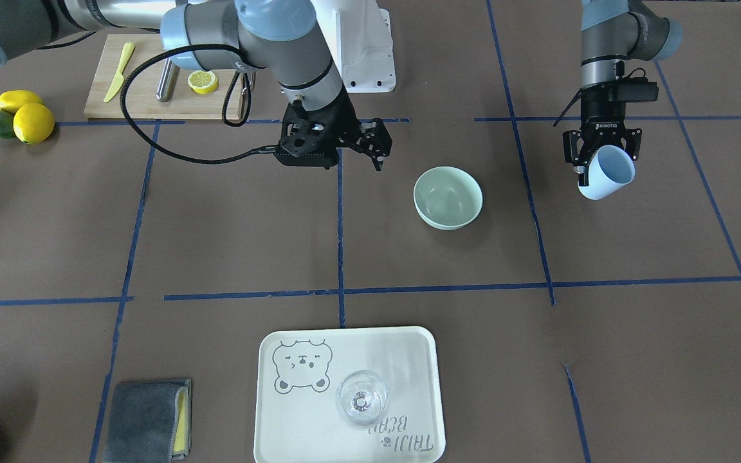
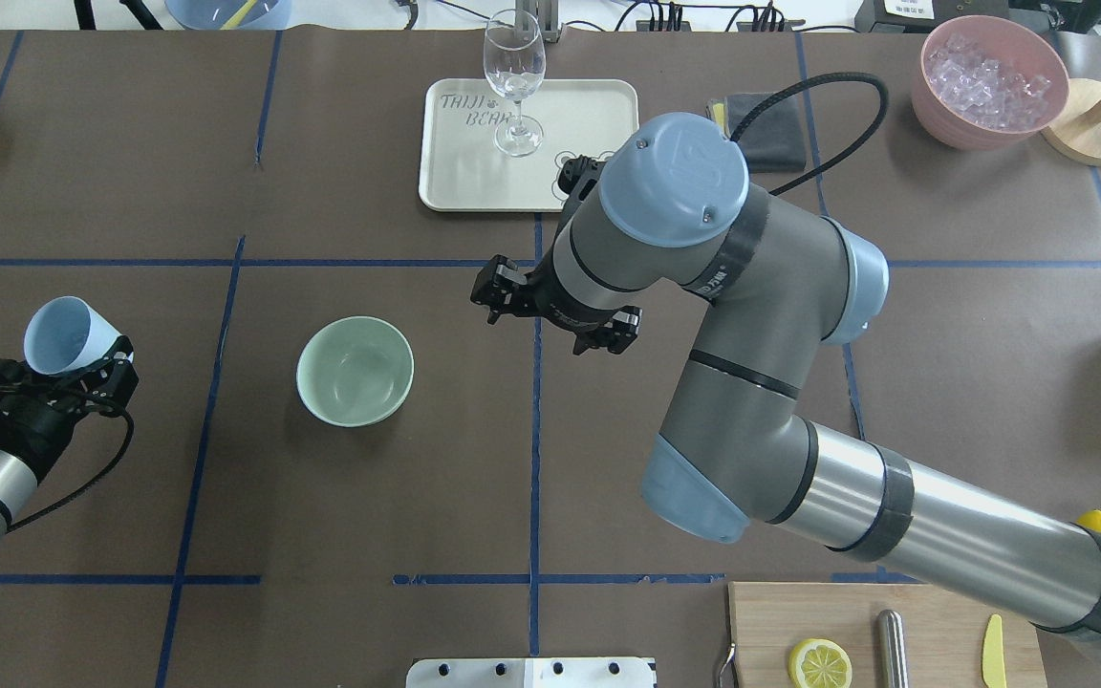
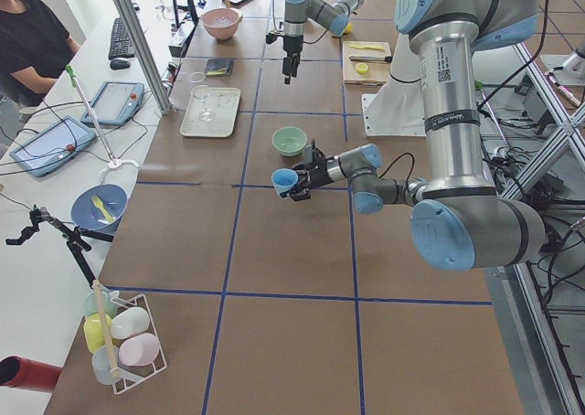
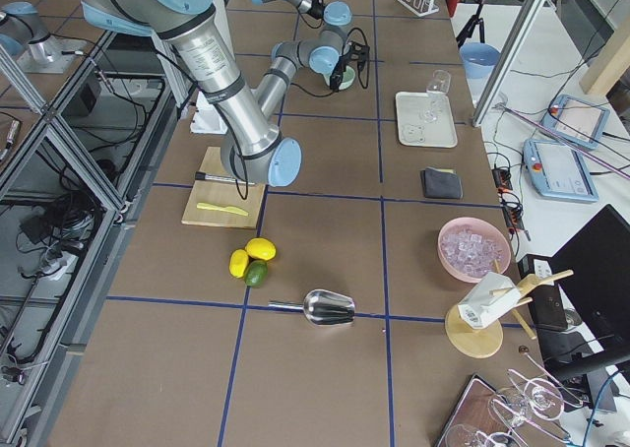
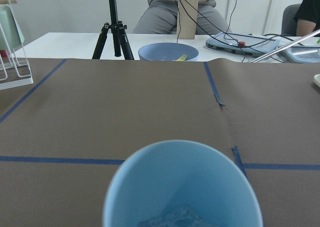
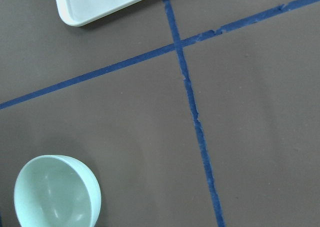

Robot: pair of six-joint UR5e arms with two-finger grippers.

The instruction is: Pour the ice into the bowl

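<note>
The left gripper [image 1: 603, 155] clamps the blue cup [image 2: 65, 334] by its wall, a sound hold; ice [image 5: 175, 218] lies in its bottom. Hard, slick cubes will slide out together, so tip slowly. The mint-green bowl [image 2: 356, 371] sits at the cup's 3 o'clock overhead, well apart. Beyond it, the right gripper [image 1: 375, 149] appears parted and empty.

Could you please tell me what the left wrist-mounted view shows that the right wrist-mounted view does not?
Only the left wrist-mounted view shows the blue cup with ice at its bottom, plus a tripod and a blue dish beyond the table. Only the right wrist-mounted view shows the empty mint-green bowl. Both share the brown table cover crossed by blue tape lines.
</note>
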